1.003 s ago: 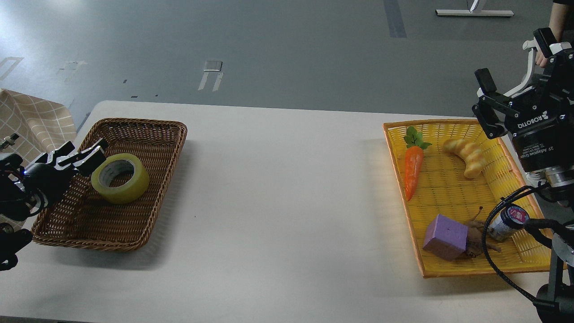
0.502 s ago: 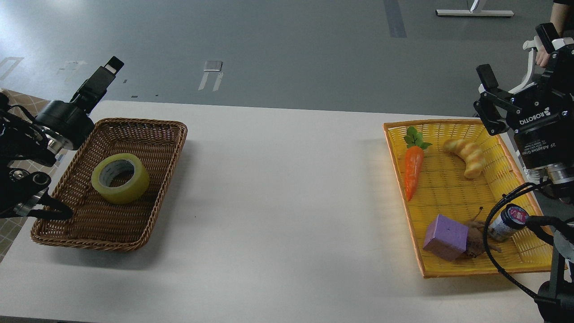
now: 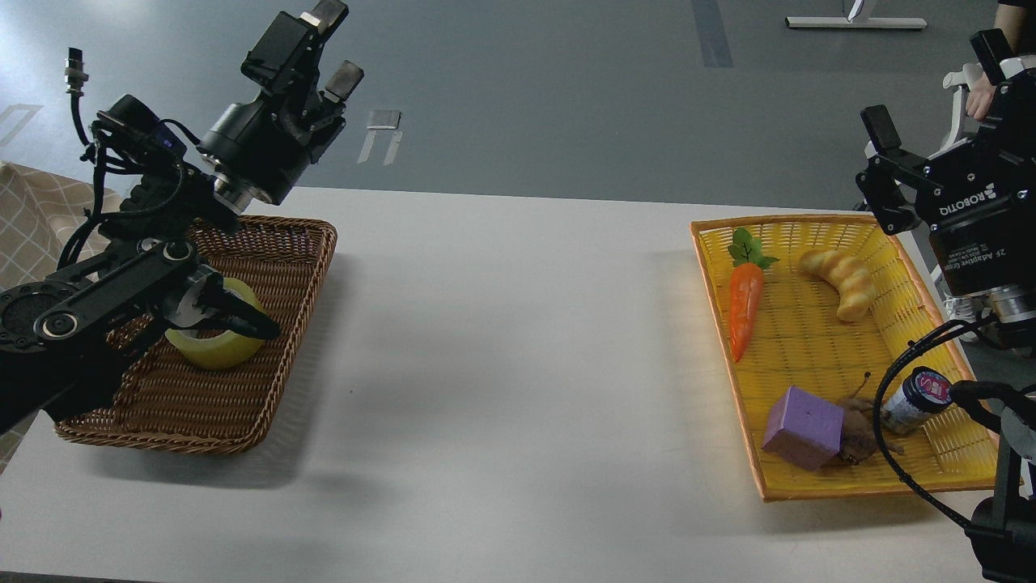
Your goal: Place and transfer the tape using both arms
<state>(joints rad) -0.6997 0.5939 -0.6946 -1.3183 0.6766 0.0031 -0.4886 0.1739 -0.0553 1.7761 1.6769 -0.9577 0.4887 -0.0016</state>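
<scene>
The yellow tape roll [image 3: 215, 353] lies in the brown wicker basket [image 3: 320, 263] at the table's left, partly hidden behind my left forearm. My left gripper [image 3: 340, 42] is raised high above the basket's far edge, well clear of the tape, with its fingers apart and nothing between them. My right gripper [image 3: 931, 85] is held up at the far right, beyond the yellow tray [image 3: 850, 489], open and empty.
The yellow tray holds a toy carrot [image 3: 745, 304], a bread roll [image 3: 846, 279], a purple block [image 3: 805, 425] and a small dark-lidded jar [image 3: 914, 401]. My right arm's cable loops over the tray's near right corner. A checked cloth [image 3: 40, 219] lies left of the basket.
My left gripper has risen up and to the right. My right gripper has barely moved.
</scene>
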